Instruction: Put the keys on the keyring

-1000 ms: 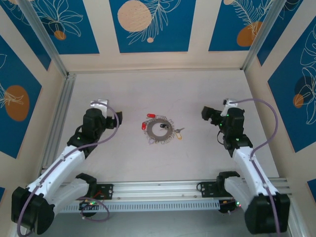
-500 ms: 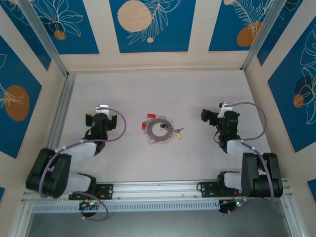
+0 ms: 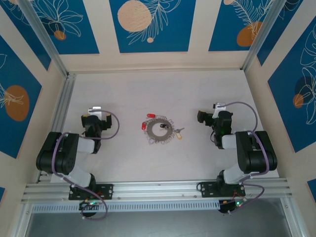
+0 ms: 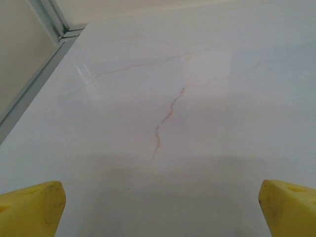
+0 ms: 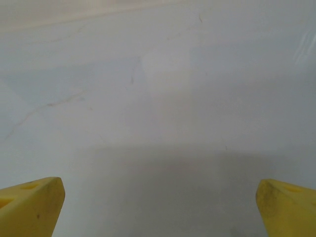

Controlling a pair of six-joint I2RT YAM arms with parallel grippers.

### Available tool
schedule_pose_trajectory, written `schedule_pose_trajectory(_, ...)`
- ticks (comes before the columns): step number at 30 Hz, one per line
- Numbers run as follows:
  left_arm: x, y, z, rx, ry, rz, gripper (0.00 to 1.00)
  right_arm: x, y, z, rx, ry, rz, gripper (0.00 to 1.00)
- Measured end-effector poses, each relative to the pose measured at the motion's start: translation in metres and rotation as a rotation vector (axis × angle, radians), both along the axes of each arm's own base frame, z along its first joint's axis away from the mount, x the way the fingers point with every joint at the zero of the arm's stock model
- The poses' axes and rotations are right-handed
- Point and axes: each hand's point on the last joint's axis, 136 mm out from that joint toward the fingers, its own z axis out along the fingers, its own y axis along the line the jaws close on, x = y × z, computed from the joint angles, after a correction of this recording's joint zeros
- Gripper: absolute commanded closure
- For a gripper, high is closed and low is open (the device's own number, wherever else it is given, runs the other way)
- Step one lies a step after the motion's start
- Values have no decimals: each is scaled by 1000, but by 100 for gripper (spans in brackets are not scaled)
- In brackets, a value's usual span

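Keyring (image 3: pixel 160 130) lies flat near the middle of the table (image 3: pixel 123 163), silver-grey, with small loops round the rim. The keys (image 3: pixel 150 116) sit right at the ring: two red ones at its upper-left edge, a black one (image 3: pixel 166 129) over the inner opening, and a yellow one (image 3: pixel 179 136) just off the right edge with a bit of bare metal beside it. They are too small in the top view to tell whether any is threaded on a loop or just lying against the ring.

Both arms are folded back and well apart from the ring, one to each side. The left arm (image 3: pixel 64 158) is near the left rail, the right arm (image 3: pixel 252 155) on the right side of the table.

The left gripper (image 4: pixel 160 210) is spread wide with nothing between the jaws. Its yellow fingertips (image 4: pixel 32 210) are at the bottom corners of the left wrist view, over bare marbled tabletop, with the aluminium rail (image 4: pixel 34 84) running along the upper left.

The right gripper (image 5: pixel 158 207) is likewise spread wide and holds nothing. Its yellow fingertips (image 5: pixel 29 205) are at the bottom corners of the right wrist view, above bare table with a soft shadow below.

Blue floral wall panels (image 3: pixel 148 24) surround the cell.
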Motion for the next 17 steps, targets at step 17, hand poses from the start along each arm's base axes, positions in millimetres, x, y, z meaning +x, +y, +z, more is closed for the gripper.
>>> schedule_pose_trajectory(17, 3, -8, 6, -28, -28, -40, 0, 2, 1, 2, -17, -8, 11, 1)
